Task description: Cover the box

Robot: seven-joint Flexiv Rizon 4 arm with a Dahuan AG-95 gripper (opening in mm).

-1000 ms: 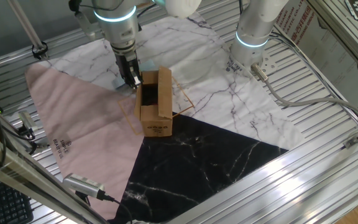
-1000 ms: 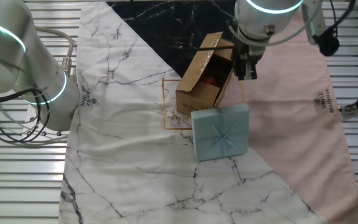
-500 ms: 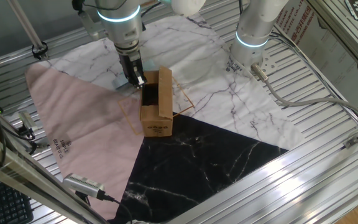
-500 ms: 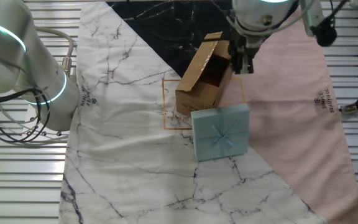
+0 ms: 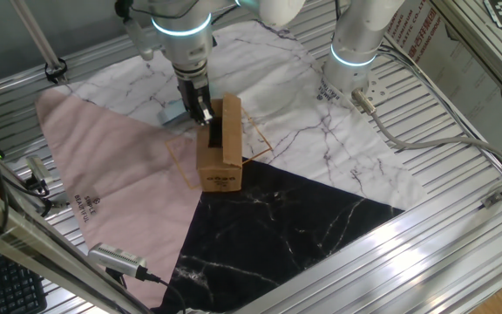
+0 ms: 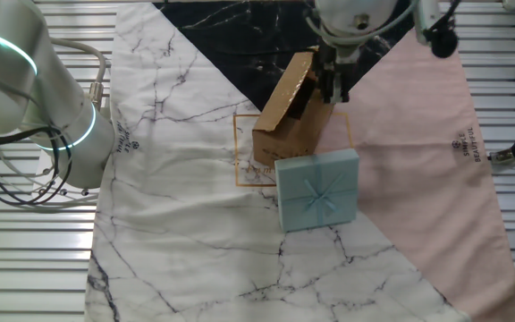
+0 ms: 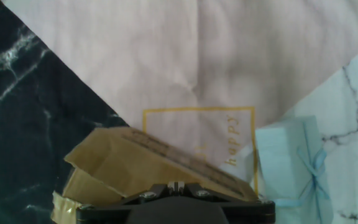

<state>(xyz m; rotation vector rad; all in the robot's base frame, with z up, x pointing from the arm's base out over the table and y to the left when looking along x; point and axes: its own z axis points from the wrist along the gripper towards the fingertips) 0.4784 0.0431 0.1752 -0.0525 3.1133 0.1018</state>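
The box (image 5: 219,150) is a small brown cardboard carton standing on the patterned cloth, also seen in the other fixed view (image 6: 291,118) and in the hand view (image 7: 132,167). One flap stands up on its right side; a dark label shows low on its front. My gripper (image 5: 205,115) points down at the box's top edge, its fingers together and against a flap, as the other fixed view (image 6: 328,87) also shows. In the hand view the gripper (image 7: 176,185) is shut with nothing between its fingers. The box's inside is mostly hidden.
A pale blue gift box (image 6: 318,190) with a ribbon lies right beside the carton, also in the hand view (image 7: 291,163). A second white arm (image 5: 356,42) stands at the back of the cloth. Metal slats and cables (image 5: 425,139) surround the cloth.
My gripper has moved sideways from beside the carton onto its top, pushing a flap inward. The dark opening now looks narrower. The carton and the blue box stay in place.
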